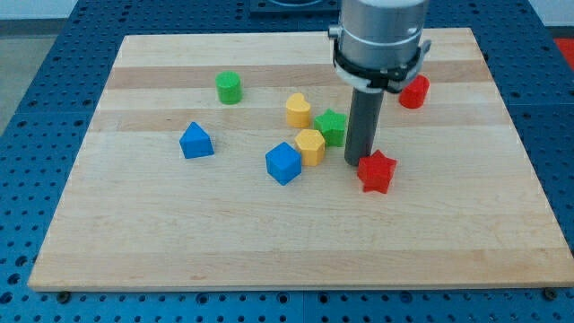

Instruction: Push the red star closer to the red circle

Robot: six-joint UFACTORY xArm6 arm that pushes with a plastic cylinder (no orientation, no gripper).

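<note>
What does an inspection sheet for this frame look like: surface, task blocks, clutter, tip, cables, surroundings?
Surface: wooden board, flat.
Job's things: red star toward the view's lower right; red circle partly behind the arm, toward the view's top right.
Clutter: green cylinder, blue triangle, blue cube, two yellow blocks, green star.
Grippers: none; my tip at the red star's upper left edge.
Cables: nothing seen.
Surroundings: blue perforated table.

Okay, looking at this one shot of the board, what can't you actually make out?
- Camera view: my tip ends beside the red star-shaped block; whether they touch cannot be told.
- The red circular block is partly hidden behind the arm's grey housing.
- The arm is cut off by the view's top.
</note>
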